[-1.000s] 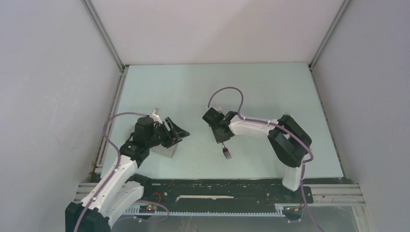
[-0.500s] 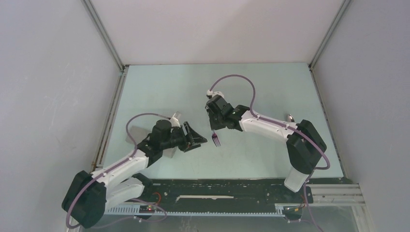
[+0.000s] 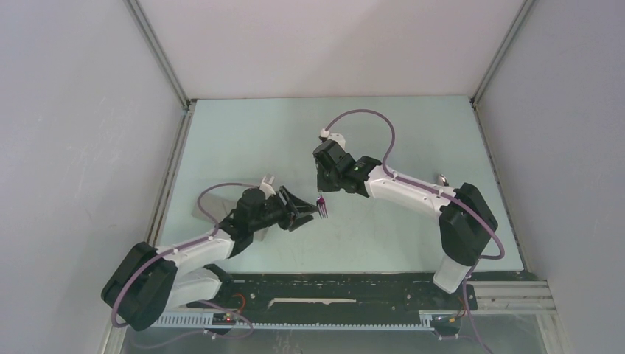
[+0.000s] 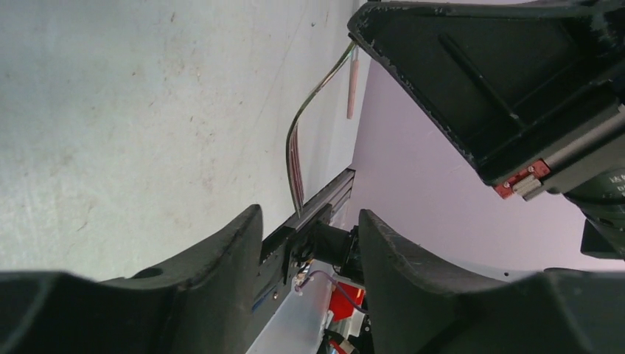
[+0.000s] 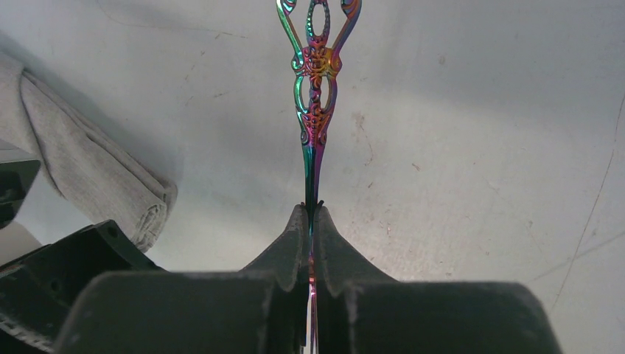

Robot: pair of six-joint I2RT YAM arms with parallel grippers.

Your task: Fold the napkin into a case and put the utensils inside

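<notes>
My right gripper (image 3: 323, 190) is shut on the fork (image 3: 322, 209), which hangs tines down over the middle of the table. In the right wrist view the ornate iridescent fork (image 5: 315, 96) sticks out straight from the pinched fingers (image 5: 295, 247). My left gripper (image 3: 304, 210) stands open just left of the tines, nothing between its jaws. Its wrist view shows the fork (image 4: 295, 155) hanging ahead of the open gripper (image 4: 309, 240). The napkin, folded into a narrow case (image 3: 212, 199), lies behind the left arm; its end (image 5: 96, 177) shows in the right wrist view. The spoon cannot be made out.
Grey walls close in the table on three sides, and a black rail (image 3: 339, 284) runs along the near edge. A small pale object (image 3: 442, 178) lies by the right arm's elbow. The right gripper's body (image 4: 501, 81) fills the upper right of the left wrist view.
The left arm has stretched right, off the folded napkin, towards the fork, its jaws narrowing a little. The right arm has carried the fork left and farther from the near edge.
</notes>
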